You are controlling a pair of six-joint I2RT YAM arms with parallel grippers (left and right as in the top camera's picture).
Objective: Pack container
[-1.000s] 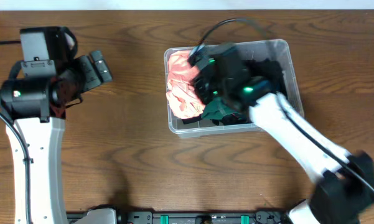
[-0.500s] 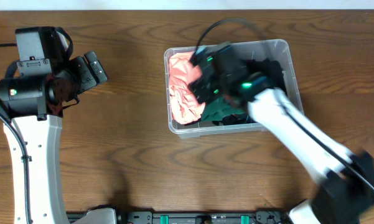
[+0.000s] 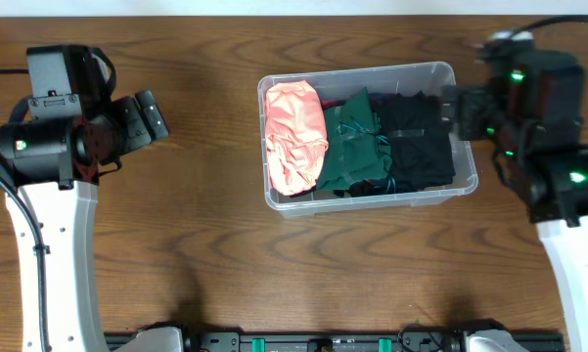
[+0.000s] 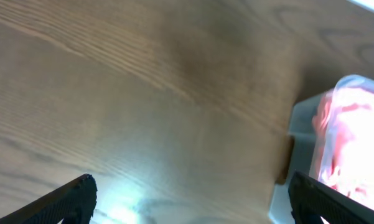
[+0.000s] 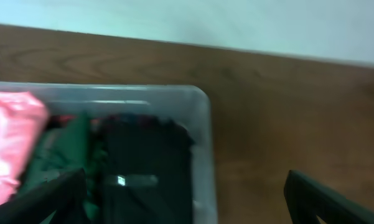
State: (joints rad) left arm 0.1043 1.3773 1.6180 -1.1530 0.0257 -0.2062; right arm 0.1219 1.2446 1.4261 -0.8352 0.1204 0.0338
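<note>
The container (image 3: 372, 70) is a clear plastic bin at the table's middle. Inside it, side by side, lie a pink cloth (image 3: 294, 135), a green cloth (image 3: 350, 142) and a black cloth (image 3: 416, 142). My right gripper (image 3: 457, 112) hovers by the bin's right wall, open and holding nothing. In the right wrist view the right gripper (image 5: 187, 205) spans the container's rim (image 5: 199, 124), with the black cloth (image 5: 146, 174) below. My left gripper (image 3: 149, 115) stands open at the far left, well away from the bin. The left gripper (image 4: 193, 205) is over bare wood, and the container's corner (image 4: 299, 124) shows at the right.
A wooden table (image 3: 205, 254) carries everything. A white wall edge (image 5: 236, 25) runs along the table's far side. The left arm's white link (image 3: 54, 264) stands at the left and the right arm's link (image 3: 577, 274) at the right.
My right gripper has opened and drawn back out of the bin to its right side, leaving the cloths lying inside. The left arm has barely moved.
</note>
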